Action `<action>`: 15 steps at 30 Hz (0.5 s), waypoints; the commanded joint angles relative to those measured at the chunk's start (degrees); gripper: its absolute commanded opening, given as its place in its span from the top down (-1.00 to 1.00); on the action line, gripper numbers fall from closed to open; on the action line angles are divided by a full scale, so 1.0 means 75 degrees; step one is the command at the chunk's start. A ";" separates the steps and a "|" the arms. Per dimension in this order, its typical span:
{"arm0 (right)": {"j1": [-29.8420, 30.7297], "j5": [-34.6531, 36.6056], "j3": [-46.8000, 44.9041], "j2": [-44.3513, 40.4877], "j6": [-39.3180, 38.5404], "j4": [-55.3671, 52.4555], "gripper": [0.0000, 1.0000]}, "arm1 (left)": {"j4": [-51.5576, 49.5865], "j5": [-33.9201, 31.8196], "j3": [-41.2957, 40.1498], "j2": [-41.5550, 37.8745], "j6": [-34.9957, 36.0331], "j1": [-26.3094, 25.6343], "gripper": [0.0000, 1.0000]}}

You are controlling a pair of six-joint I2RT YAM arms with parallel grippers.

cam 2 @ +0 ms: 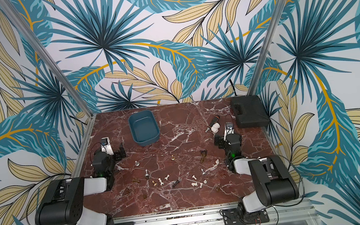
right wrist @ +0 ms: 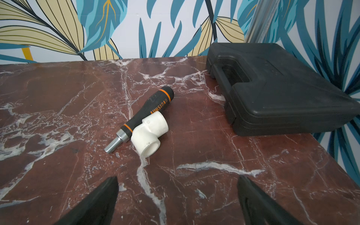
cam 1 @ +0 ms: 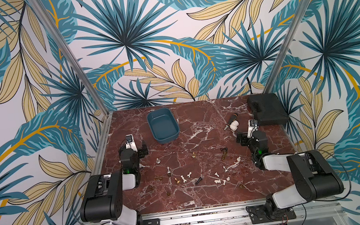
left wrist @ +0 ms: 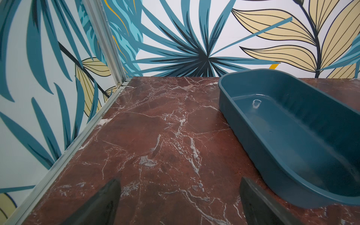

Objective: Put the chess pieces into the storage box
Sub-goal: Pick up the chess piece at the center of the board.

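The chess pieces point(cam 1: 183, 178) are all being left lying on the table point(cam 1: 210, 118), the storage box point(cam 1: 167, 138) at the far end is being left empty, and the left gripper point(left wrist: 180, 180) and right gripper point(right wrist: 177, 178) are being held wide apart, empty.

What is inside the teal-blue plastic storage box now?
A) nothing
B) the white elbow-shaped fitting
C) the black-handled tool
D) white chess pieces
A: the teal-blue plastic storage box shows only its bare floor, while the small turned chess pieces lie scattered on the red marble table.
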 commanded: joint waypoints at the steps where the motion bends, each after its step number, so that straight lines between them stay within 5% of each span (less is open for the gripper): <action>1: -0.0009 0.0103 0.0884 -0.1105 0.0261 -0.1980 -0.94 | -0.1605 -0.0880 0.0553 -0.1346 -0.0244 -0.0160 -0.96; 7: 0.0249 -0.0155 0.2699 -0.2244 0.1728 -0.5812 -0.71 | -0.6068 -0.0903 0.2345 -0.2990 -0.1498 -0.0302 -0.73; 15: 0.1094 -0.0397 0.4534 -0.1491 0.3006 -1.0053 -0.49 | -1.0308 0.0856 0.4859 -0.2459 -0.1279 -0.0895 -0.57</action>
